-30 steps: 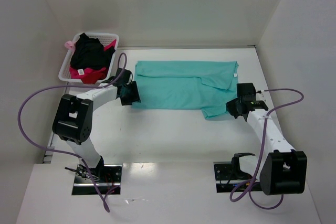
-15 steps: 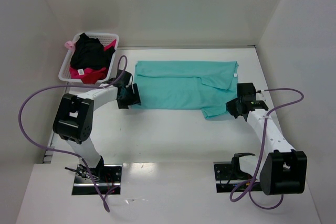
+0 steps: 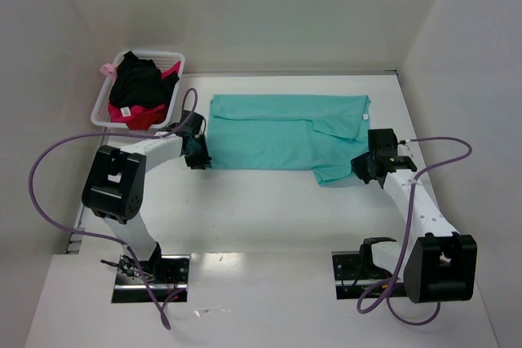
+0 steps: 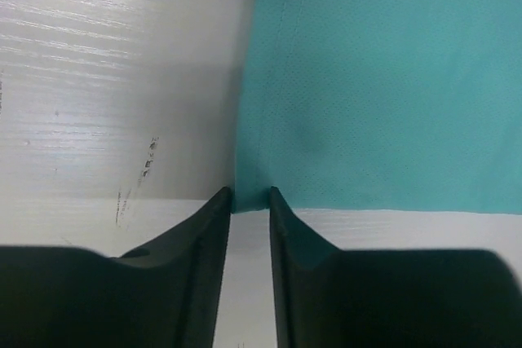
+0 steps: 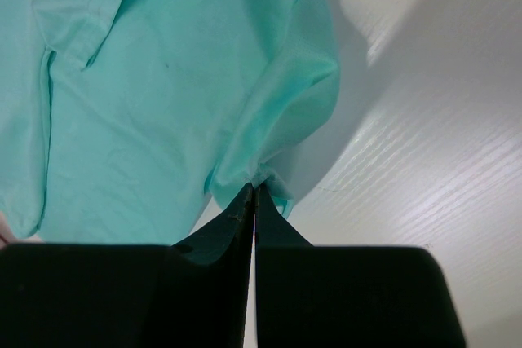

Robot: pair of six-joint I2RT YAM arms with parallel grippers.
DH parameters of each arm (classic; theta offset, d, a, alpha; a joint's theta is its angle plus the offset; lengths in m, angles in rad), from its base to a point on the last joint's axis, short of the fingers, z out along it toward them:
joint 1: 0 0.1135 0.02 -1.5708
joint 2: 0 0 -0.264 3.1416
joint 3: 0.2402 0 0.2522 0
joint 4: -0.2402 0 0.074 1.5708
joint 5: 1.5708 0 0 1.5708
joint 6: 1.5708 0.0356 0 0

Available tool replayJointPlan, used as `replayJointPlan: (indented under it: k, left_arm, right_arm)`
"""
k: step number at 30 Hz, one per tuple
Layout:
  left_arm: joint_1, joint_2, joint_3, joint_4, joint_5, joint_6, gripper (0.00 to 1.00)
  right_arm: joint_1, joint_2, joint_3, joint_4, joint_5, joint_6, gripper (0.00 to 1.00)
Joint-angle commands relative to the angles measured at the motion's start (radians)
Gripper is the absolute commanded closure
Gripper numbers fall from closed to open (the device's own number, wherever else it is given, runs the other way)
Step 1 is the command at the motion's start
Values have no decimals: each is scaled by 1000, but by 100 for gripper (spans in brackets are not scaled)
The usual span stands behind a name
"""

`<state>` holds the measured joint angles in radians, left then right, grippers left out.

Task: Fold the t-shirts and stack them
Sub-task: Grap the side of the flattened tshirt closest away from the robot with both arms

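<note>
Your worktop (image 3: 269, 209) carries only one of the shirts so far. The teal t-shirt (image 3: 277, 132) lies flat across the middle of it as a long band running left to right. A flap is turned in near its right end, so I judge it partly folded and not yet down to a stackable size. No stack has been started anywhere that shows.

The white basket (image 3: 179, 58) sits at the far left corner, well apart from the teal shirt's middle but near its left end. The black t-shirt (image 3: 139, 83) is heaped in it, untouched. The pink-red t-shirt (image 3: 143, 116) is bunched under and beside the black one, also unfolded. That leaves two whole shirts to do after this one, so you are early in the job.

Your left fingers (image 4: 218, 211) stand at the near left corner of the teal shirt. They have a narrow gap between them, and the corner of the cloth sits right at their tips. Bare worktop shows through the gap, so I would not count that corner as gripped.

Your right fingers (image 5: 243, 205) are pressed together on the near right corner, with the cloth puckered up into the pinch.

Judging by this, the next fold needs the left corner secured first.
</note>
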<state>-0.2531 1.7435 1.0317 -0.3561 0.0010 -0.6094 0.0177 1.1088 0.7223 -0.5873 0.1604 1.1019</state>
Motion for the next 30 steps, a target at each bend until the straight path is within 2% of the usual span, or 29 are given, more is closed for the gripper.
replayJointPlan:
  k: [1,2,5,6,10,21,30]
  left_arm:
    - [-3,2,-13,9,5,-13,70]
    - [-3,2,-13,9,5,-13,77]
    - [-3,11,-4,9,5,-4,90]
    - [-3,11,-4,9,5,-4,100]
    - [-3,11,18,-3,5,5,100]
    - [-3,-9,211,-44,5,69,100]
    - [28,102,359,-53,23,88,100]
  right_arm:
    - [8,-21,48,32,16,-7,98]
    - [8,-21,48,32,16,-7,98]
    - [8,-21,48,32,16,-7,98]
    - [8,-21,48,41,16,-7,99]
    - [8,-21,71,52,16,-20,100]
    - [-10,-9,184,133,27,-70,100]
    - [-39,98,262,247,27,-79,100]
